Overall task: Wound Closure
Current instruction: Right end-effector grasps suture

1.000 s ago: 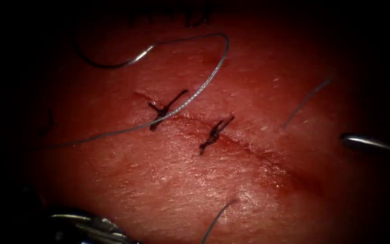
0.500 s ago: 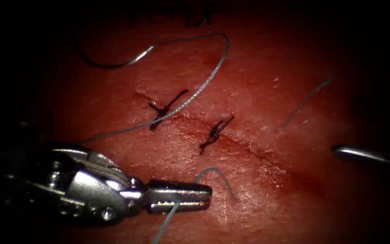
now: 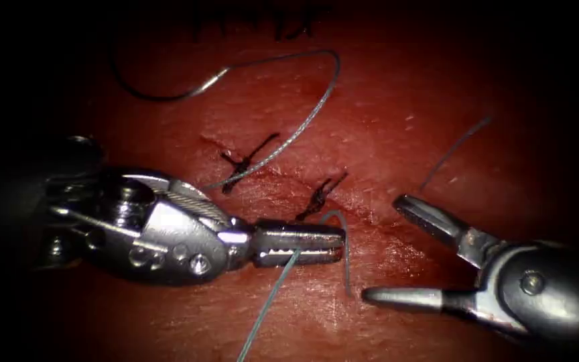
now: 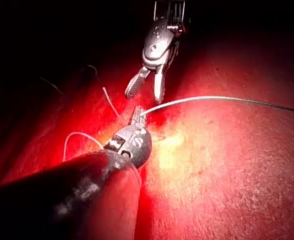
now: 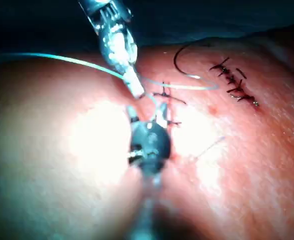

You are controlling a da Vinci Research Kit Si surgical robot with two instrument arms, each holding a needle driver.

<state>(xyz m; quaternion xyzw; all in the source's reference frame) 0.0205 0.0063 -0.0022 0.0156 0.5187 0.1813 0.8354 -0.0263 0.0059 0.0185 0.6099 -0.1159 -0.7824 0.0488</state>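
My left tool (image 3: 338,243) lies across the tissue (image 3: 249,288) just left of the cut (image 3: 383,231), jaws shut on the pale thread (image 3: 273,295). That thread runs up from the near edge, passes through the jaws and curls over their tip down to the tissue. My right tool (image 3: 382,248) stands right of the cut with jaws wide open, holding nothing. The curved needle (image 3: 162,96) lies free on the tissue at the far left, not in it; its thread (image 3: 316,114) loops back to the first stitch (image 3: 242,161). The left wrist view has the left tool (image 4: 136,115) and right tool (image 4: 148,91).
A second dark stitch (image 3: 319,194) crosses the cut beside the left tool's tip. A loose thread end (image 3: 454,151) lies far right of the cut. The right wrist view has older stitches (image 5: 234,82) and the needle (image 5: 179,62).
The left tool came up from the near left, took hold of the thread end and carried it toward the cut. The right tool moved in from the right, jaws open.
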